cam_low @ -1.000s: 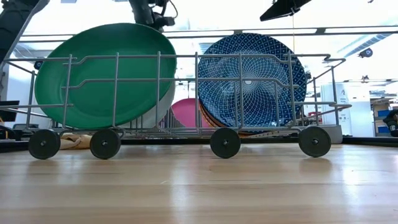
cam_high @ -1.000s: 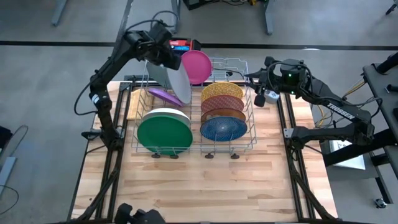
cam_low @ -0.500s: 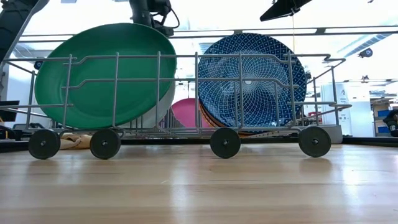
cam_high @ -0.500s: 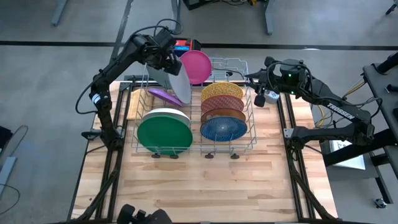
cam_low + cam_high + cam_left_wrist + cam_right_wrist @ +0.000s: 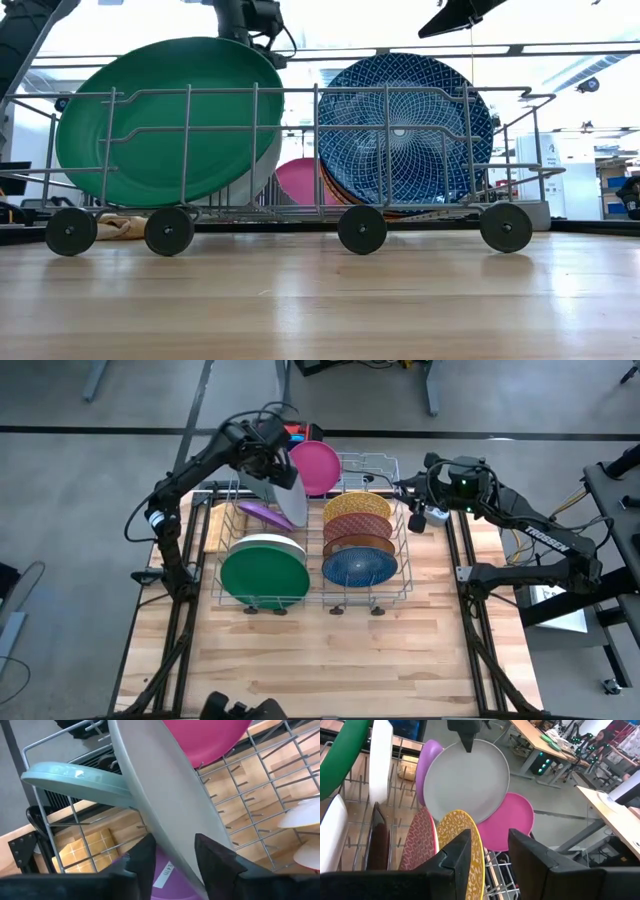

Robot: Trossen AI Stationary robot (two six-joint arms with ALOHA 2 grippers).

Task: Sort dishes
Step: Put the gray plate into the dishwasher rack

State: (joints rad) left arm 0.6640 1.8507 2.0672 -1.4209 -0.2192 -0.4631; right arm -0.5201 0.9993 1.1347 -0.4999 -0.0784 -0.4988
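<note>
Left gripper (image 5: 268, 458) is open around the rim of the grey plate (image 5: 282, 496), at its top far edge; in the left wrist view both fingers (image 5: 145, 857) straddle the plate (image 5: 165, 810) edge. The plate stands tilted over the back-left part of the rack (image 5: 400, 590), its face slanting down toward the near side, lower edge between the purple plate (image 5: 262, 513) and the pink plate (image 5: 316, 465). Pale blue plate (image 5: 75, 777) sits just beside it at the rack's far-left corner.

Key relation: the grey plate lies straight below the left gripper, long axis running from gripper down and forward into the rack, so it likely has to be lifted out of its slot behind the white plate (image 5: 262, 541) and green plate (image 5: 264, 574). Left arm is the one on it; right arm is well apart.

Right gripper (image 5: 418, 515) waits off the rack's right edge, spread apart and holding nothing per its wrist view. Right column holds yellow plate (image 5: 357, 506), maroon plate (image 5: 357, 526), brown plate (image 5: 360, 544), blue plate (image 5: 358, 566), back to front standing upright. Rack rests on the tabletop (image 5: 330, 660). Risk: the grey rim catches the purple plate, which lies tilted, on the way up.
</note>
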